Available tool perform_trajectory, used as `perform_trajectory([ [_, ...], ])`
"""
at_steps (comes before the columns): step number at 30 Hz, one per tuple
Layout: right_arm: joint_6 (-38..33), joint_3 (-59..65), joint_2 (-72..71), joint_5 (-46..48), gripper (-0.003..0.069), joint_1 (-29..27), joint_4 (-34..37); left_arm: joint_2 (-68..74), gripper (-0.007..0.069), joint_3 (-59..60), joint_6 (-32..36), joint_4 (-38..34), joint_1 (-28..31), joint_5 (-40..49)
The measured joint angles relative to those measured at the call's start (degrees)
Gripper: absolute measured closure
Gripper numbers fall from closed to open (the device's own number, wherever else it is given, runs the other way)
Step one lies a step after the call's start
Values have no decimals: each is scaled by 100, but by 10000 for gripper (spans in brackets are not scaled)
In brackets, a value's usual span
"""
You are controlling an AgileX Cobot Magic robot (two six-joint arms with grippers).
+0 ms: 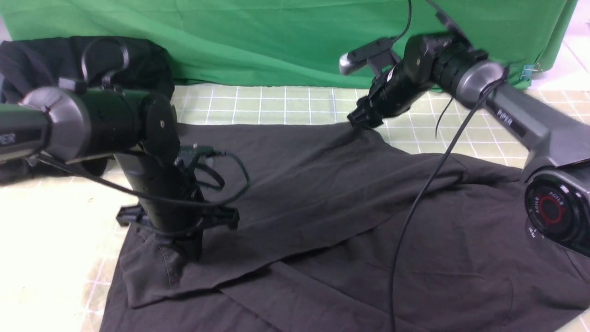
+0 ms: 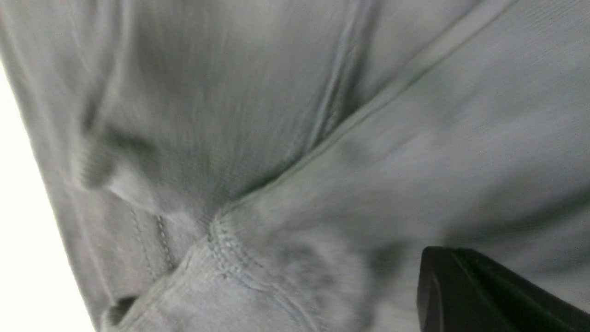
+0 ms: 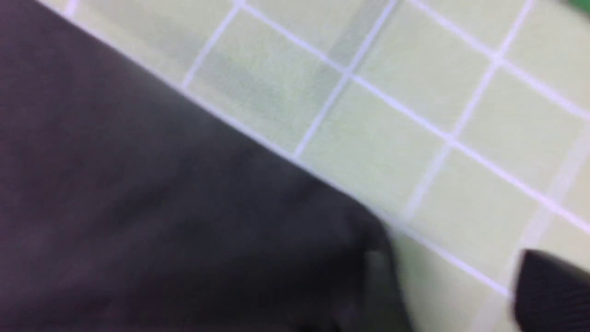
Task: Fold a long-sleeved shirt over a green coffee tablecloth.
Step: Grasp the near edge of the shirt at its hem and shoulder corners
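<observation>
Left gripper [image 1: 179,251]: long-sleeved shirt [image 1: 322,207] is being gripped, lower left.
Right gripper [image 1: 360,121]: fingers [image 3: 548,290] are being held open, upper right.

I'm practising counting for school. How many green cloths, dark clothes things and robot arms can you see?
Green cloths: 2 (grid tablecloth, plain backdrop cloth)
Dark clothes: 2 (long-sleeved shirt, heap at the back left)
Robot arms: 2 (left arm, right arm)
Total: 6
</observation>
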Motion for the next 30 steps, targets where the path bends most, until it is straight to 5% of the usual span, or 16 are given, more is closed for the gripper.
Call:
perform_trajectory([
  [2, 59, -309, -337, 694, 194, 0, -227, -238, 630, -162, 0, -6, 0, 27],
  [5, 72, -579, -652, 1342, 215, 0, -413, -523, 630, -301, 0, -6, 0, 114],
  [7, 136, -706, -1077, 1624, 295, -6, -555, -846, 630, -372, 0, 0, 0, 282],
  [10, 308, -493, -2061, 1760, 556, -18, -615, -1482, 630, -329, 0, 126, 0, 1161],
  [14, 380, 427, -3050, 1782, 634, -18, -417, -2076, 630, 124, -140, 231, 0, 1681],
  [24, 365, 4830, -6037, 1538, 641, -18, 323, -3871, 606, 2754, -842, 799, 0, 1768],
  [30, 349, 6884, -7123, 819, 641, -18, 755, -3699, 428, 3431, -1065, 850, 0, 1317],
])
